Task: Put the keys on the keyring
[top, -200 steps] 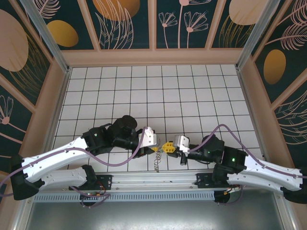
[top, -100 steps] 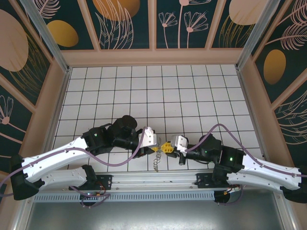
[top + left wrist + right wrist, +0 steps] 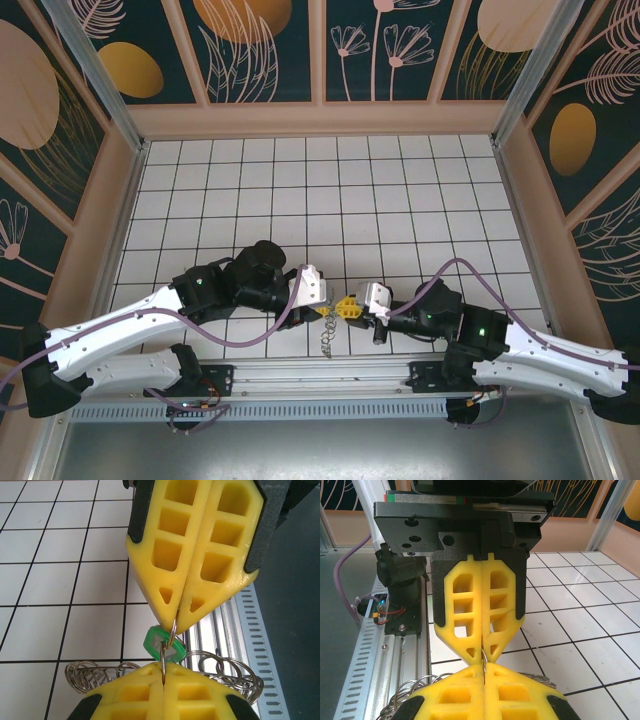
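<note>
Note left gripper (image 3: 163,669) and right gripper (image 3: 176,624) tip to tip, near centre: hollow-ribbed yellow fingers (image 3: 200,555) squeezed together on keyring (image 3: 230,667) of thin silvery wire loops. Small flat green key (image 3: 155,641) threaded between tips, above white tiled surface (image 3: 50,580).

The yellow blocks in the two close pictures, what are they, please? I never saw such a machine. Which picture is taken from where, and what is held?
A white left arm and a white right arm work over a white tiled table. The wide picture looks down from above; each close picture comes from a camera on one wrist. The yellow blocks are the fingers of the left gripper and the right gripper, tip to tip, both shut. Together they pinch a thin wire ring with a small light-green key piece on it. Under them is a chain of grey metal rings.
</note>
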